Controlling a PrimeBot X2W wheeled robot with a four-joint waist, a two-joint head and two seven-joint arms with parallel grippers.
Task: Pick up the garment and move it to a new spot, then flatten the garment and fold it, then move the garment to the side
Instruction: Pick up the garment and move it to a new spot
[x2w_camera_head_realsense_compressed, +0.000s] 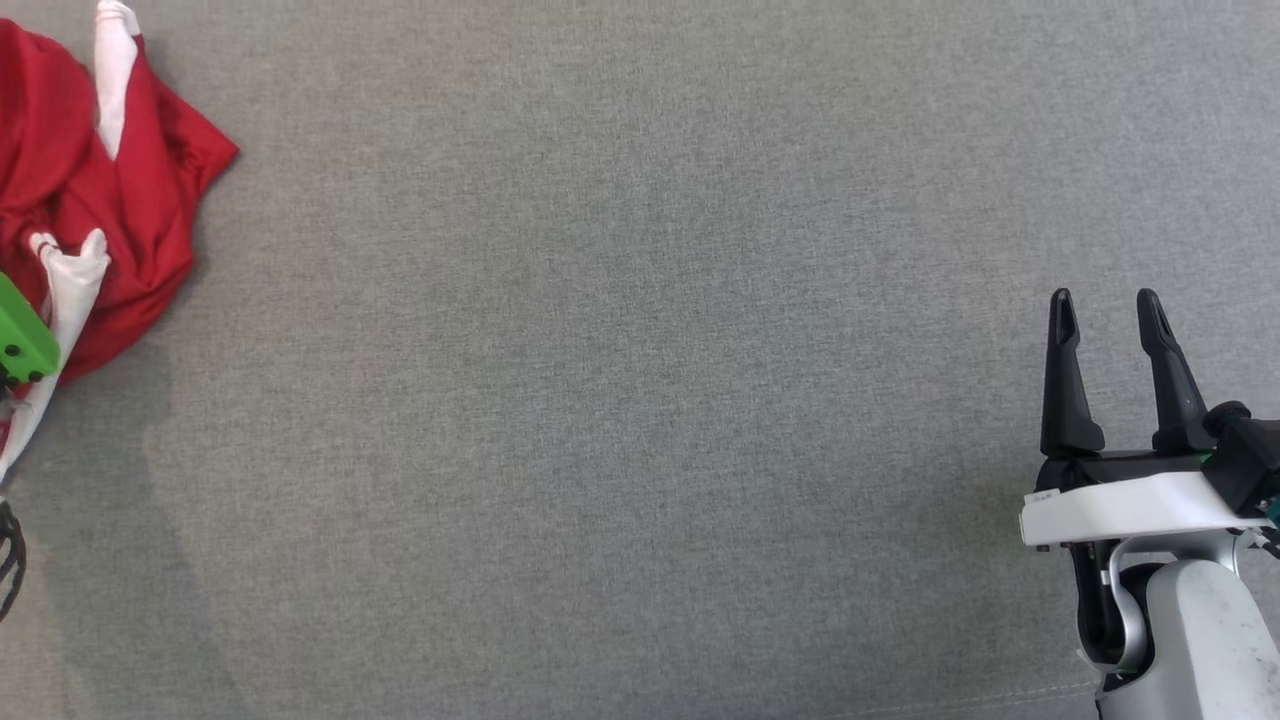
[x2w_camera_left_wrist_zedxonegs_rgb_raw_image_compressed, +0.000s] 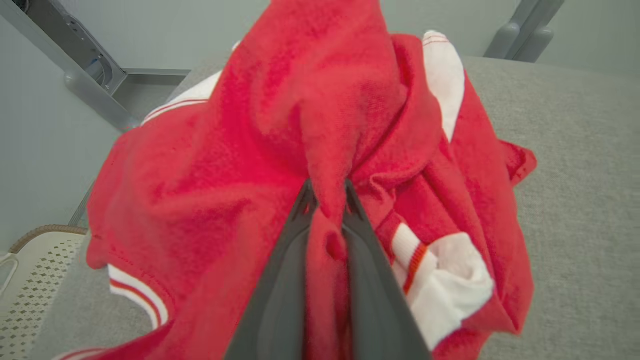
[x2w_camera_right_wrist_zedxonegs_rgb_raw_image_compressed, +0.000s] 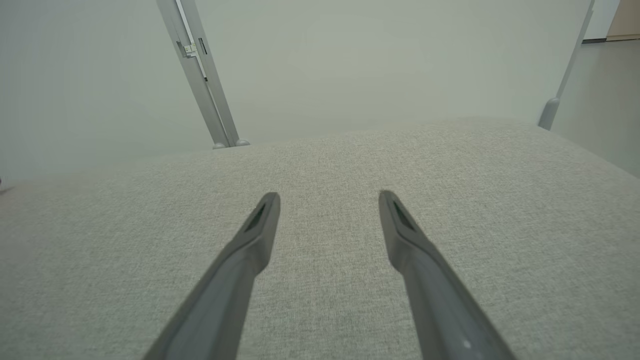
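The garment (x2w_camera_head_realsense_compressed: 110, 200) is red with white sleeves and striped cuffs, bunched at the far left edge of the grey surface in the head view. In the left wrist view my left gripper (x2w_camera_left_wrist_zedxonegs_rgb_raw_image_compressed: 327, 197) is shut on a raised fold of the garment (x2w_camera_left_wrist_zedxonegs_rgb_raw_image_compressed: 210, 165), and red cloth fills the gap between its fingers. A white cuff (x2w_camera_left_wrist_zedxonegs_rgb_raw_image_compressed: 445, 290) hangs to the right of the fingers. My right gripper (x2w_camera_head_realsense_compressed: 1108, 315) stands open at the lower right, far from the garment, and it holds nothing. In the right wrist view the same gripper (x2w_camera_right_wrist_zedxonegs_rgb_raw_image_compressed: 327, 200) is over bare grey cloth.
The grey fabric surface (x2w_camera_head_realsense_compressed: 620, 400) stretches wide between the garment and the right gripper. A green part of the left arm (x2w_camera_head_realsense_compressed: 22, 345) shows at the left edge. A pale perforated basket (x2w_camera_left_wrist_zedxonegs_rgb_raw_image_compressed: 30, 280) sits beyond the surface's edge, and metal frame posts (x2w_camera_right_wrist_zedxonegs_rgb_raw_image_compressed: 200, 75) stand behind.
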